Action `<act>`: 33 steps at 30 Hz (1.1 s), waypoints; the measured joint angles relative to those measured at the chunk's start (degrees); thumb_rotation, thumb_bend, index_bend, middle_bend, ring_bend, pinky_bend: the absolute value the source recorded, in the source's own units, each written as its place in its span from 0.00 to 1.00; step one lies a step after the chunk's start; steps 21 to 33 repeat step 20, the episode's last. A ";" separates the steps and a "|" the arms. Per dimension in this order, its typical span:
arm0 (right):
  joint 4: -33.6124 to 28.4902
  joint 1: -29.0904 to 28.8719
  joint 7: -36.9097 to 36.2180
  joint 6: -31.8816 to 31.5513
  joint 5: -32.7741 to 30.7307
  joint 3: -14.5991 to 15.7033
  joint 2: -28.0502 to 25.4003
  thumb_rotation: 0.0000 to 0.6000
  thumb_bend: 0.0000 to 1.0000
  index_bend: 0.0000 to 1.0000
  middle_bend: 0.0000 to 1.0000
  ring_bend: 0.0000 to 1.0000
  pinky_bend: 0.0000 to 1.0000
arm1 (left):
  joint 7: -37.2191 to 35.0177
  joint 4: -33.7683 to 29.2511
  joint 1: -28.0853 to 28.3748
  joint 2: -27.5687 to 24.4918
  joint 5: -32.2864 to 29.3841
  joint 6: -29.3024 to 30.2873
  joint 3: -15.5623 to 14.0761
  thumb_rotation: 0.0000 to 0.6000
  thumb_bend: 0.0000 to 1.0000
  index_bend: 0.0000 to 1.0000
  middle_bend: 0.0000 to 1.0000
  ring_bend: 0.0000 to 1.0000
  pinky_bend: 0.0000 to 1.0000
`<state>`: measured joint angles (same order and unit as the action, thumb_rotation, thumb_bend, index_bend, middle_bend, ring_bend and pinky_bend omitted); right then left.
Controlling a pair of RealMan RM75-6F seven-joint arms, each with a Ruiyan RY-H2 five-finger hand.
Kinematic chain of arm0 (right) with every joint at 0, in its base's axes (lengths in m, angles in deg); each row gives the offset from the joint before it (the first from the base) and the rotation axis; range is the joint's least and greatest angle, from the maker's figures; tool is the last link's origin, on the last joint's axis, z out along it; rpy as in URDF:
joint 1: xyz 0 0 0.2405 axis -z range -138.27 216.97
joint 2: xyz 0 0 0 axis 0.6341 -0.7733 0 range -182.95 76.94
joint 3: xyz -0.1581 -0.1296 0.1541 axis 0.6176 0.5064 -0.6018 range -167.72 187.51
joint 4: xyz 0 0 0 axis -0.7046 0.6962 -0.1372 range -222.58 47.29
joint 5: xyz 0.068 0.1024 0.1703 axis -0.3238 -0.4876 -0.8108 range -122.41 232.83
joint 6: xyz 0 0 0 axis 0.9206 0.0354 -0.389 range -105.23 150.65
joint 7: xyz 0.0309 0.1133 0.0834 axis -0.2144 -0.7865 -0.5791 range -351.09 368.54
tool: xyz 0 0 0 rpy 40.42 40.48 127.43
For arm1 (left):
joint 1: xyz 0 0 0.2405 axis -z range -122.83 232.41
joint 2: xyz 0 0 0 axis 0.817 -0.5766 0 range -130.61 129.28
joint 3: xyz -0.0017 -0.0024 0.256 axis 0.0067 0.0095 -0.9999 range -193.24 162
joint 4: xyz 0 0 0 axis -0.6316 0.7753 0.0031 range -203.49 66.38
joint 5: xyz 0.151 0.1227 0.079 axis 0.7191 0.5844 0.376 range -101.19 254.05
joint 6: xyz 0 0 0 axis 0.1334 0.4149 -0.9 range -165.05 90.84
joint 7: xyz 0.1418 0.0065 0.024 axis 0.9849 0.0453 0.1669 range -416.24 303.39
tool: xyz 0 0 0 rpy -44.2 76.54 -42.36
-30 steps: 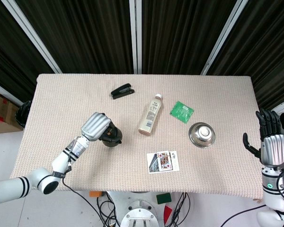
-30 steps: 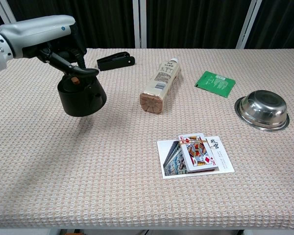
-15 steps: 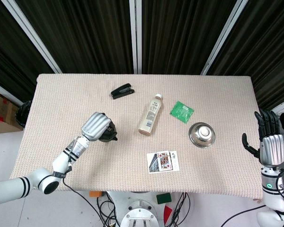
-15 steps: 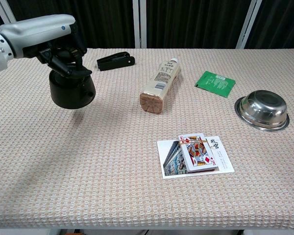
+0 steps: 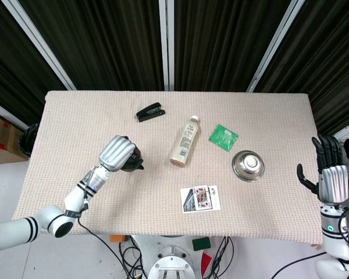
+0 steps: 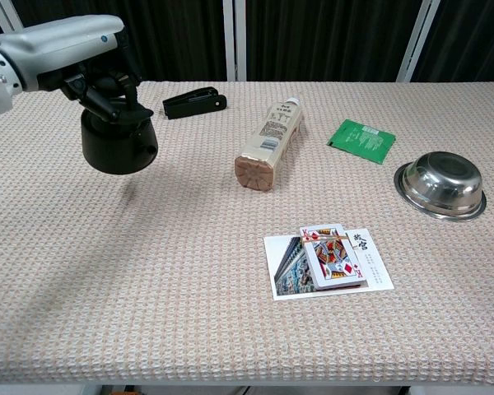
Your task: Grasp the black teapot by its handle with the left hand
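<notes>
The black teapot (image 6: 118,146) hangs a little above the woven table cover at the left, and my left hand (image 6: 99,78) grips it from above by its handle. From the head view my left hand (image 5: 117,153) covers most of the teapot (image 5: 135,160), so only its dark edge shows. My right hand (image 5: 329,174) stands off the table's right edge, fingers spread, holding nothing.
A black stapler (image 6: 194,102) lies behind the teapot. A beige bottle (image 6: 270,142) lies on its side mid-table. A green packet (image 6: 361,136), a steel bowl (image 6: 441,184) and playing cards on a photo card (image 6: 333,257) sit to the right.
My left hand still holds the teapot off the table and has hardly moved. The right hand has barely moved.
</notes>
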<state>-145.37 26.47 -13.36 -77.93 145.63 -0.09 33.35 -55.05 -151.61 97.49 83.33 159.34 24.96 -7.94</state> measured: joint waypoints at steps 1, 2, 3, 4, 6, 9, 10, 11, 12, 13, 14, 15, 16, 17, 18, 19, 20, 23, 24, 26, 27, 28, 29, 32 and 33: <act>-0.01 -0.03 0.00 -0.03 0.01 -0.04 0.01 1.00 0.44 0.00 0.00 0.00 0.00 | 0.25 0.21 0.00 0.05 0.08 0.10 0.02 1.00 0.36 1.00 1.00 1.00 0.62; -0.04 -0.05 0.01 -0.08 0.03 -0.07 0.01 1.00 0.44 0.00 0.00 0.00 0.00 | 0.60 0.47 0.01 0.12 0.22 0.27 0.04 1.00 0.36 1.00 1.00 1.00 0.62; -0.05 -0.08 0.02 -0.09 0.03 -0.10 0.02 1.00 0.44 0.00 0.00 0.00 0.00 | 1.27 0.90 0.01 0.23 0.51 0.65 0.07 1.00 0.36 1.00 1.00 1.00 0.62; -0.05 -0.09 0.05 -0.08 0.04 -0.10 0.03 1.00 0.44 0.00 0.00 0.00 0.00 | 1.95 1.32 0.01 0.35 0.81 1.07 0.10 1.00 0.37 1.00 1.00 1.00 0.63; -0.05 -0.11 0.04 0.01 0.03 -0.07 0.06 1.00 0.44 0.00 0.00 0.00 0.00 | 4.10 2.57 -0.05 0.78 1.72 2.46 0.14 1.00 0.37 1.00 1.00 1.00 0.63; 0.03 -0.17 0.02 0.11 0.01 -0.06 0.19 1.00 0.44 0.00 0.00 0.00 0.00 | 6.85 4.43 -0.26 1.70 2.96 4.71 0.22 1.00 0.37 1.00 1.00 1.00 0.63; 0.04 -0.19 0.01 0.11 0.01 -0.07 0.24 1.00 0.44 0.00 0.00 0.00 0.00 | 7.07 4.72 -0.30 1.84 3.18 4.98 0.24 1.00 0.37 1.00 1.00 1.00 0.63; 0.05 -0.19 0.01 0.10 0.01 -0.07 0.26 1.00 0.44 0.00 0.00 0.00 0.00 | 7.10 4.82 -0.32 1.89 3.26 5.06 0.26 1.00 0.37 1.00 1.00 1.00 0.63; 0.06 -0.20 0.00 0.09 0.03 -0.07 0.28 1.00 0.44 0.00 0.00 0.00 0.00 | 7.12 4.93 -0.34 1.97 3.36 5.14 0.29 1.00 0.37 1.00 1.00 1.00 0.63; 0.06 -0.21 0.01 0.03 0.07 -0.07 0.29 1.00 0.44 0.00 0.00 0.00 0.00 | 7.30 5.12 -0.36 2.05 3.47 5.30 0.31 1.00 0.38 1.00 1.00 1.00 0.63; 0.07 -0.21 0.03 -0.03 0.09 -0.08 0.30 1.00 0.44 0.00 0.00 0.00 0.00 | 7.64 5.34 -0.39 2.14 3.58 5.49 0.33 1.00 0.38 1.00 1.00 1.00 0.63; 0.06 -0.20 0.04 -0.05 0.09 -0.09 0.29 1.00 0.44 0.00 0.00 0.00 0.00 | 8.09 5.64 -0.43 2.28 3.74 5.76 0.36 1.00 0.38 1.00 1.00 1.00 0.63; 0.02 -0.20 0.05 -0.06 0.09 -0.09 0.27 1.00 0.44 0.00 0.00 0.00 0.00 | 8.31 5.81 -0.47 2.37 3.86 5.91 0.36 1.00 0.38 1.00 1.00 1.00 0.63; -0.03 -0.18 0.06 -0.09 0.10 -0.09 0.23 1.00 0.44 0.00 0.00 0.00 0.00 | 8.41 5.86 -0.49 2.41 3.92 5.94 0.35 1.00 0.38 1.00 1.00 1.00 0.63; -0.06 -0.17 0.09 -0.13 0.10 -0.09 0.21 1.00 0.44 0.00 0.00 0.00 0.00 | 8.54 5.92 -0.51 2.44 3.95 5.94 0.33 1.00 0.38 1.00 1.00 1.00 0.63; -0.10 -0.16 0.14 -0.16 0.11 -0.09 0.18 1.00 0.44 0.00 0.00 0.00 0.00 | 8.65 5.95 -0.51 2.47 3.96 5.94 0.32 1.00 0.38 1.00 1.00 1.00 0.63; -0.15 -0.15 0.14 -0.19 0.12 -0.10 0.15 1.00 0.44 0.00 0.00 0.00 0.00 | 8.67 5.95 -0.52 2.50 3.95 5.91 0.31 1.00 0.38 1.00 1.00 1.00 0.63; -0.15 -0.15 0.14 -0.19 0.12 -0.10 0.15 1.00 0.44 0.00 0.00 0.00 0.00 | 8.67 5.95 -0.52 2.50 3.95 5.91 0.31 1.00 0.38 1.00 1.00 1.00 0.63; -0.15 -0.15 0.14 -0.19 0.12 -0.10 0.15 1.00 0.44 0.00 0.00 0.00 0.00 | 8.67 5.95 -0.52 2.50 3.95 5.91 0.31 1.00 0.38 1.00 1.00 1.00 0.63; -0.15 -0.15 0.14 -0.19 0.12 -0.10 0.15 1.00 0.44 0.00 0.00 0.00 0.00 | 8.67 5.95 -0.52 2.50 3.95 5.91 0.31 1.00 0.38 1.00 1.00 1.00 0.63; -0.15 -0.15 0.14 -0.19 0.12 -0.10 0.15 1.00 0.44 0.00 0.00 0.00 0.00 | 8.67 5.95 -0.52 2.50 3.95 5.91 0.31 1.00 0.38 1.00 1.00 1.00 0.63; -0.15 -0.15 0.14 -0.19 0.12 -0.10 0.15 1.00 0.44 0.00 0.00 0.00 0.00 | 8.67 5.95 -0.52 2.50 3.95 5.91 0.31 1.00 0.38 1.00 1.00 1.00 0.63; -0.15 -0.15 0.14 -0.19 0.12 -0.10 0.15 1.00 0.44 0.00 0.00 0.00 0.00 | 8.67 5.95 -0.52 2.50 3.95 5.91 0.31 1.00 0.38 1.00 1.00 1.00 0.63; -0.15 -0.15 0.14 -0.19 0.12 -0.10 0.15 1.00 0.44 0.00 0.00 0.00 0.00 | 8.67 5.95 -0.52 2.50 3.95 5.91 0.31 1.00 0.38 1.00 1.00 1.00 0.63; -0.15 -0.15 0.14 -0.19 0.12 -0.10 0.15 1.00 0.44 0.00 0.00 0.00 0.00 | 8.67 5.95 -0.52 2.50 3.95 5.91 0.31 1.00 0.38 1.00 1.00 1.00 0.63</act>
